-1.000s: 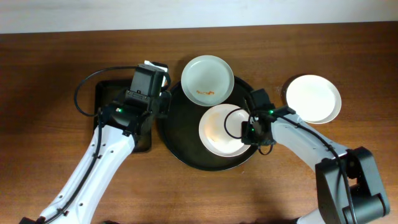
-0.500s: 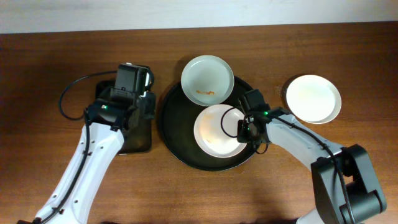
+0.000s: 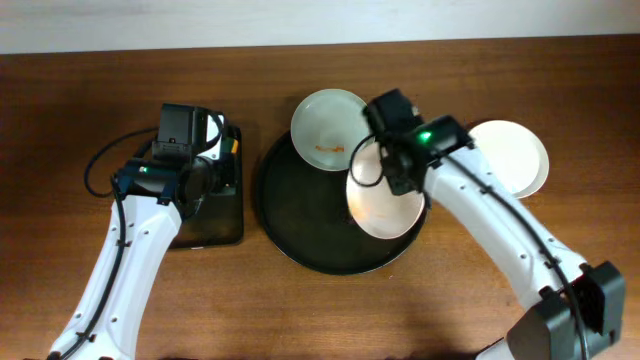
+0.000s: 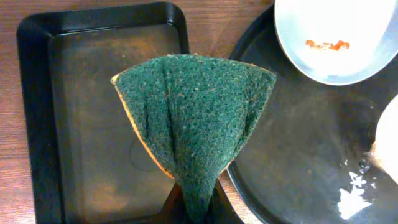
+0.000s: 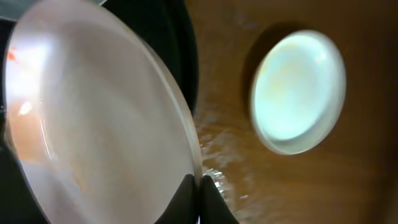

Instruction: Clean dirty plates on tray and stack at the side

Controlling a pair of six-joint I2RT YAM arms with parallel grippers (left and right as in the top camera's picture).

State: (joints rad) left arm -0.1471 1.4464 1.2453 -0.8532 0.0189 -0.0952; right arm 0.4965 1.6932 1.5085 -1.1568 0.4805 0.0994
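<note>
Brown wooden table (image 3: pixel 320 320) lies under everything. The held plate (image 3: pixel 382 205) hangs over the right half of the round black tray (image 3: pixel 300 225), raised off it and pinched at its rim by the clenched right gripper (image 5: pixel 199 200). It is tilted, its hollow face turned up and towards the tray's centre. Being round it has no true long axis, though from above it shows as an oval stretched from the tray's far side to its near side. A faint orange tinge shows on its face, so it looks not yet wiped.

The smeared plate (image 3: pixel 333 130) rests at the tray's far rim, orange marks plain. The clean plate (image 3: pixel 510 157) lies on the table right of the tray, apart from it. That suggests one plate done and two left.

Left of the tray, the left gripper (image 4: pixel 194 210) grips a green sponge (image 4: pixel 193 112) above the rectangular tray (image 4: pixel 93 93).
</note>
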